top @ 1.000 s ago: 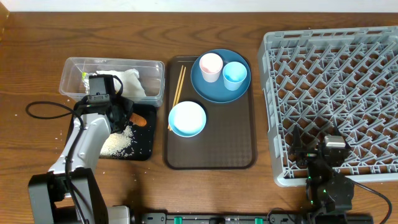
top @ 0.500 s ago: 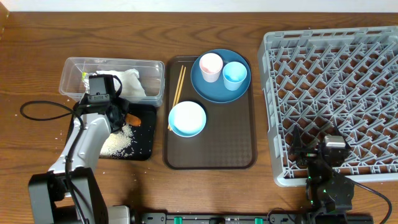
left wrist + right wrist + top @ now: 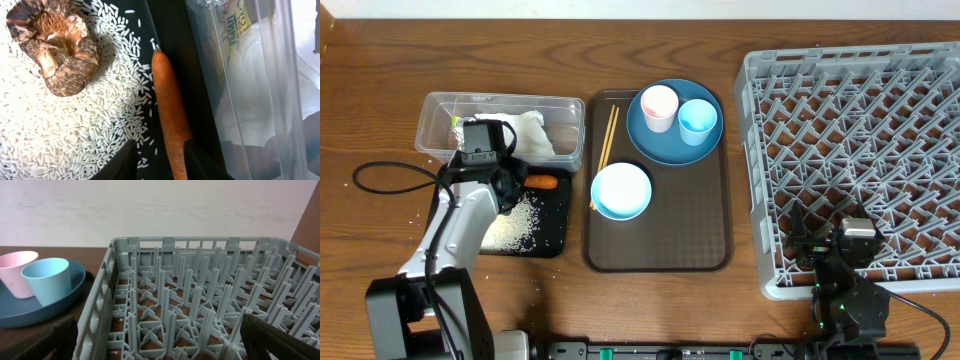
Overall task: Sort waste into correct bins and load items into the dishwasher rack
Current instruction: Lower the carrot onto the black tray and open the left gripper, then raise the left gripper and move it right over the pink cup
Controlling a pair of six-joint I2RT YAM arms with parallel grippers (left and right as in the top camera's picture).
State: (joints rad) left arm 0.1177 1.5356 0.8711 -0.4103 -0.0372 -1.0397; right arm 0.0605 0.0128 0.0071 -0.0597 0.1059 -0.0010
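Left gripper [image 3: 161, 152] ajar astride orange carrot [image 3: 169, 100]

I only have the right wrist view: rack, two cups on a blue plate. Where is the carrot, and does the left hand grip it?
Observer: The orange carrot lies in the black tray; the left hand flanks its end, not clamping.
Operator: What else is in that tray?
Observer: White rice and a small brown lump.
Operator: And the bowl?
Observer: The light blue bowl sits on the brown serving tray, beside the chopsticks.
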